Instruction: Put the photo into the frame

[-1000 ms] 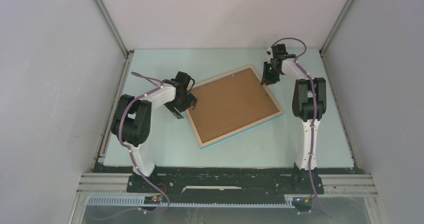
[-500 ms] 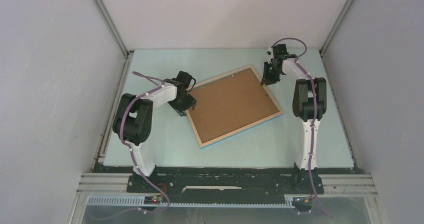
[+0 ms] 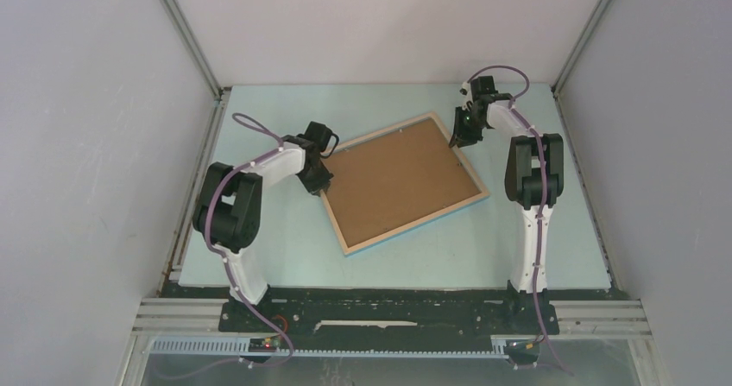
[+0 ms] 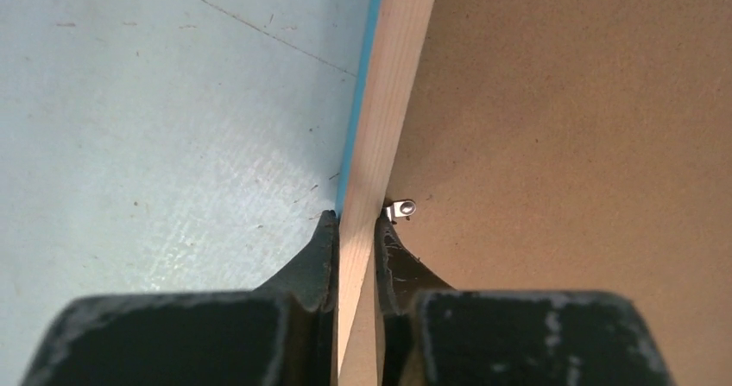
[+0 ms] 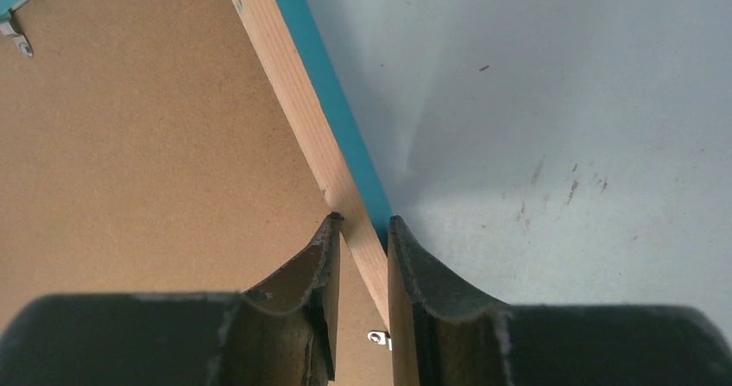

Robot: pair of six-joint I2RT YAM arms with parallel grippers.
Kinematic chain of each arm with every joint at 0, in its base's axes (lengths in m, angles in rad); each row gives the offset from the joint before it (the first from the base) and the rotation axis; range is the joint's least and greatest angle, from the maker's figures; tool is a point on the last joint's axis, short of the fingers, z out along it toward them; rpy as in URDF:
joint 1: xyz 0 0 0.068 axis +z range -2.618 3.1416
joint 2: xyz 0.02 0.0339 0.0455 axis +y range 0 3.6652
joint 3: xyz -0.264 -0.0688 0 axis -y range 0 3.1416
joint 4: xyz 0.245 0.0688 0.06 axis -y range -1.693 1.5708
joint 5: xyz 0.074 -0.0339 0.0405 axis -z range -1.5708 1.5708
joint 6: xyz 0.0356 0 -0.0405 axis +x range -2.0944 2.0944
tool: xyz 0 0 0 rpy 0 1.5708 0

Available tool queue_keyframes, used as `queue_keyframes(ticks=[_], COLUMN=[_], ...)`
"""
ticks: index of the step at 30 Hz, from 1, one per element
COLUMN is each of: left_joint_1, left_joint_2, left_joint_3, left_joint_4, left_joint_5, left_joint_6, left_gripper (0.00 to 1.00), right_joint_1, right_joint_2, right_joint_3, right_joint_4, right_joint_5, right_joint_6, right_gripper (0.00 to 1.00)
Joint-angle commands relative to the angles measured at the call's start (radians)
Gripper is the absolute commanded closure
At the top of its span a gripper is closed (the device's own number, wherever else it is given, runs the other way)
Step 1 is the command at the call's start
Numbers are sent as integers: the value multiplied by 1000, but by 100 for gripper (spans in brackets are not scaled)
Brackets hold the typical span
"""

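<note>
Pale blue tabletop (image 3: 259, 252) fills the middle of your top view, and the frame (image 4: 386, 101) lies at its centre, skewed and back up, with the brown backing board (image 3: 401, 179) showing. Your left gripper (image 4: 356, 222) is clamped on the wooden rail at the frame's left edge, beside a small metal clip (image 4: 403, 206). Your right gripper (image 5: 362, 226) pinches the right rail near the upper right corner.

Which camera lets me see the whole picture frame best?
The top camera: the frame lies whole there, all four sides in view. The left wrist camera sees only one wooden side, close up, and the right one sees one side and a bit of a second.
</note>
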Motion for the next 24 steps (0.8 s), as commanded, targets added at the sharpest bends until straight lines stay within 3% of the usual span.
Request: queue_keyframes(ticks=[1, 5, 9, 12, 16, 19, 24], left_joint_1=[6, 6, 6, 6, 6, 8, 8], left_joint_2=[-10, -50, -150, -226, -294, -316, -331], left_joint_3=[13, 24, -7, -40, -113, -168, -271], left_joint_4=[-29, 7, 51, 67, 101, 116, 192], left_joint_5=[-80, -50, -55, -45, 24, 59, 185], left_joint_6=[142, 234, 299, 329, 338, 333, 311], left_gripper=[98, 94, 79, 59, 39, 29, 17], right_joint_1=[-5, -6, -7, -10, -17, -17, -15], right_joint_2=[20, 20, 16, 13, -2, -23, -53], right_joint_3=[26, 25, 21, 16, -7, -26, -56], right_joint_4=[-28, -26, -24, -21, -2, 19, 48], right_joint_5=[-1, -3, -3, -3, -7, -5, -10], right_joint_6=[17, 18, 18, 23, 29, 32, 31], right_gripper=[84, 84, 83, 83, 83, 81, 69])
